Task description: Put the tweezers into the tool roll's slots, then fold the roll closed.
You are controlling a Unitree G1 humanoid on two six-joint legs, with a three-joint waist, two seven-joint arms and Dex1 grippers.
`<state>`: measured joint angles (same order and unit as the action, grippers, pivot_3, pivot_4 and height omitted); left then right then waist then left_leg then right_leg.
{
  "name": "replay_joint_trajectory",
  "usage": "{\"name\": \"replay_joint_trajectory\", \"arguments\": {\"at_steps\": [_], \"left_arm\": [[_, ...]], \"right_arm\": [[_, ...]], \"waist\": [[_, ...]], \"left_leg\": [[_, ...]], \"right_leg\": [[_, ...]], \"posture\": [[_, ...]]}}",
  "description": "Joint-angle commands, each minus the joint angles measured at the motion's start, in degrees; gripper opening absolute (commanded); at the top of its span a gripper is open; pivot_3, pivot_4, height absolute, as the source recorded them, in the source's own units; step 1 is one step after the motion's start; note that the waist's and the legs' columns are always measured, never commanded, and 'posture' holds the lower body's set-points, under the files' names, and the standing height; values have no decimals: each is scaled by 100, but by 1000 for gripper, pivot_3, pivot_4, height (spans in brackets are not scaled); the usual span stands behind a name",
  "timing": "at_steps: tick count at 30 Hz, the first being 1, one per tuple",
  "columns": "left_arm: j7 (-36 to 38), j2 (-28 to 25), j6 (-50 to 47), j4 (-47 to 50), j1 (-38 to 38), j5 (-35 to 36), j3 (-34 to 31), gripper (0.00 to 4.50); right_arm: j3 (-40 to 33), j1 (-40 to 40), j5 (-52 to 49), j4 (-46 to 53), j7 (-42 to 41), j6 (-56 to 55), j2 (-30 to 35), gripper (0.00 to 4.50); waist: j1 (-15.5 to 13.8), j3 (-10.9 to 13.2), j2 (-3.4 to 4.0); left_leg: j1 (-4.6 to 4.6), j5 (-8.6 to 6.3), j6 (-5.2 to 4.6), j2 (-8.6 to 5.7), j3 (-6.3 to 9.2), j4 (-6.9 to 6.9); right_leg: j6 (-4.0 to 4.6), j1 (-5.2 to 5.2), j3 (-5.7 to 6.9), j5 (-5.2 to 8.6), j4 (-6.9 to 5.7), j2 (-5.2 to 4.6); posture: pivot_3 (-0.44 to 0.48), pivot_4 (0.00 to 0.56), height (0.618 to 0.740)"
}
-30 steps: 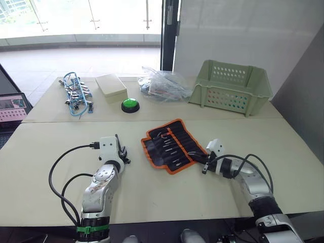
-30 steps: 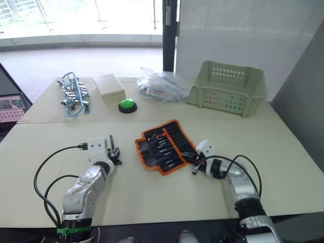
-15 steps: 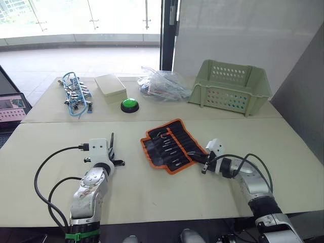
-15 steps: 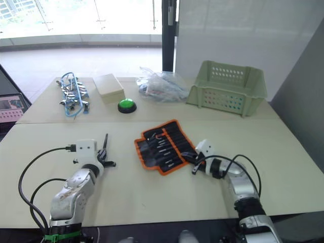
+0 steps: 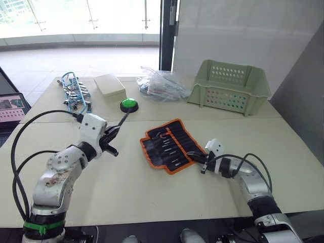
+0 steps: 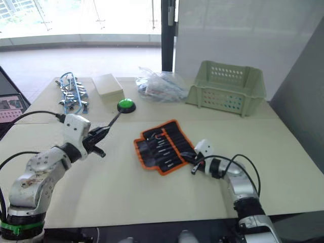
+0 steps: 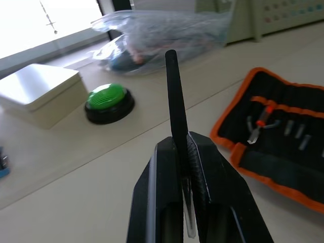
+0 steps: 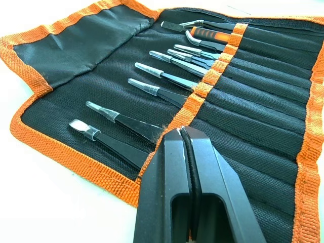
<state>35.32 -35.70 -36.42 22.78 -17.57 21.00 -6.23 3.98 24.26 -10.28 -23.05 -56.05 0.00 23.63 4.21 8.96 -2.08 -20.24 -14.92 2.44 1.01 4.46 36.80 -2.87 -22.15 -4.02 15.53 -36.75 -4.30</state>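
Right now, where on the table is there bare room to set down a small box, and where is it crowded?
Bare tabletop lies in front of the tool roll, between the left gripper and the right gripper, and to the right of the roll below the green basket. The back edge is crowded: cable bundle, pale box, green button, plastic bag.

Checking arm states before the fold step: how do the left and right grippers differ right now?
The left gripper is raised above the table, aimed toward the green button; the right gripper sits low at the tool roll edge. The left is away from the roll; the right is beside it. Both are shut.
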Motion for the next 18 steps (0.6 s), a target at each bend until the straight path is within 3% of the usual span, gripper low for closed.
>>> {"name": "replay_joint_trajectory", "arguments": {"at_steps": [1,5,11,18], "left_arm": [[926,-268,-236,-17,-607,298,700,27],[1579,-389,-692,-419,-1407,148,1741,27],[1924,-207,-833,-1141,-2071,-314,2750,27],[1845,111,-662,-1666,-2292,-633,2838,27]], "right_arm": [[385,-250,246,-50,-19,211,-86,0],[363,-346,239,82,116,223,-111,0],[329,-428,227,194,290,247,-172,0],[307,-585,187,374,414,289,-162,0]], "waist": [[-11,1,-2],[1,3,-2],[-1,7,9],[-6,7,9]], "left_leg": [[-2,0,0,3,1,0],[-6,0,0,1,1,0],[-7,0,-2,8,5,-1],[-7,0,-2,8,3,0]], "right_leg": [[0,-1,0,0,3,4],[0,0,-1,0,5,4],[0,-6,-4,2,1,18],[0,-8,-6,2,-1,17]], "posture": [[0,150,740],[0,150,740],[0,150,740],[0,150,740]]}}
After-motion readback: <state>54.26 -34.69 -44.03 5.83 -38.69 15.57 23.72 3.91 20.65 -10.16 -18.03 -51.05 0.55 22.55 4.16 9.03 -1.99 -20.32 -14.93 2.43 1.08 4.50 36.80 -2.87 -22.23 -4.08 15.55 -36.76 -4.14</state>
